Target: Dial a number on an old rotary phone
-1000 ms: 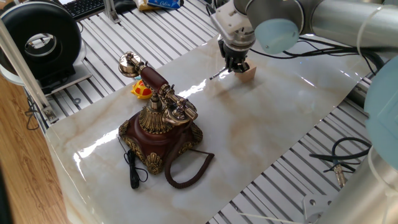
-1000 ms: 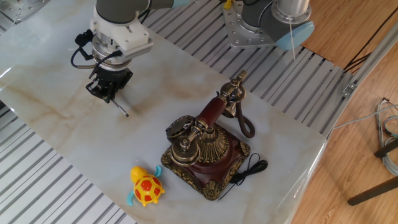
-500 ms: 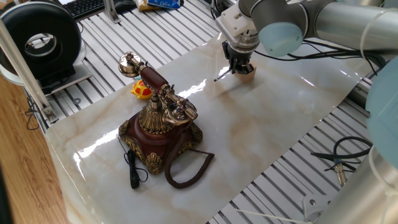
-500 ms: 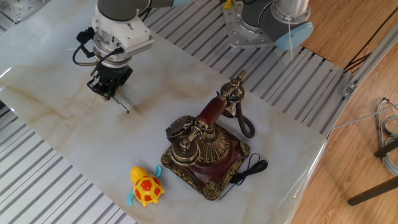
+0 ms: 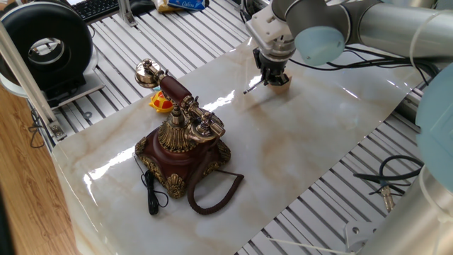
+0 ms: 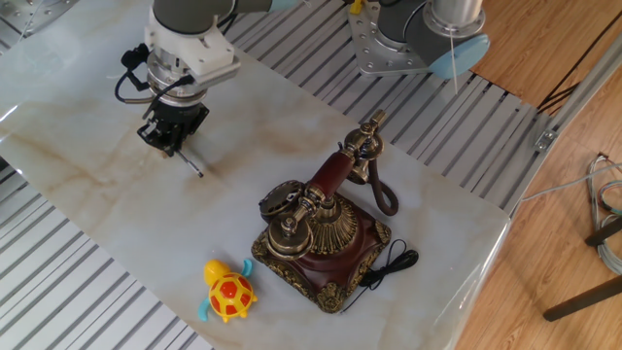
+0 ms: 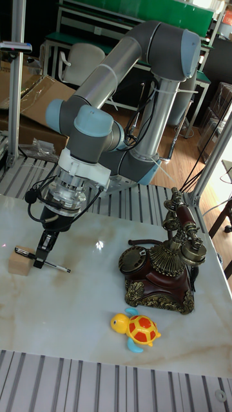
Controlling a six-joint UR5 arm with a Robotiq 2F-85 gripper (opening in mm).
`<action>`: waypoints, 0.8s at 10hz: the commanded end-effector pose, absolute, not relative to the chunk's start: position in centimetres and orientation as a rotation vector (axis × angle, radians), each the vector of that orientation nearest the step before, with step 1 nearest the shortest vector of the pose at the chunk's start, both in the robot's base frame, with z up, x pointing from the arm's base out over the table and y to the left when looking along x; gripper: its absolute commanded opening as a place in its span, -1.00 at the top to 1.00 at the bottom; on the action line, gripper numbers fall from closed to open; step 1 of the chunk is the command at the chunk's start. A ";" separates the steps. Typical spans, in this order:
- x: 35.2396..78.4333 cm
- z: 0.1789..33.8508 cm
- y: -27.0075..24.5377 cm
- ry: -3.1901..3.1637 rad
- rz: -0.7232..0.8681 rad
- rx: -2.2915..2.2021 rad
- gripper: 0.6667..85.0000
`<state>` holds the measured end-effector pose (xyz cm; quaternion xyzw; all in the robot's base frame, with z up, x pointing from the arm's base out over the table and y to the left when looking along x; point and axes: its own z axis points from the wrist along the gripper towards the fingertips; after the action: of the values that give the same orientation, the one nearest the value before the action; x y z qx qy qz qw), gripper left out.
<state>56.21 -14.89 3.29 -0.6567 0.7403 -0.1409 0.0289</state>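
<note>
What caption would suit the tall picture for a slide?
Robot gripper holds a thin stylus low over the marble table, well left of the old rotary phone.

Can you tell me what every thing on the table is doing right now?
gripper: low over the table, shut on the stylus.
stylus: held slanting, its tip near the marble.
old rotary phone: upright, untouched, far from the gripper.
handset: resting on the cradle.
wooden block: sitting beside the gripper.
toy turtle: lying near the phone.
</note>
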 end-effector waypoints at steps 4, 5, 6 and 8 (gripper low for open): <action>56.3 3.2 -14.8 2.309 -0.423 -1.984 0.97; 56.3 3.2 -14.9 2.305 -0.425 -1.990 0.72; 56.2 3.2 -14.9 2.303 -0.422 -1.994 0.63; 56.3 3.2 -14.7 2.298 -0.416 -1.994 0.27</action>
<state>56.19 -14.84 3.14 -0.6516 0.7451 -0.1393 0.0299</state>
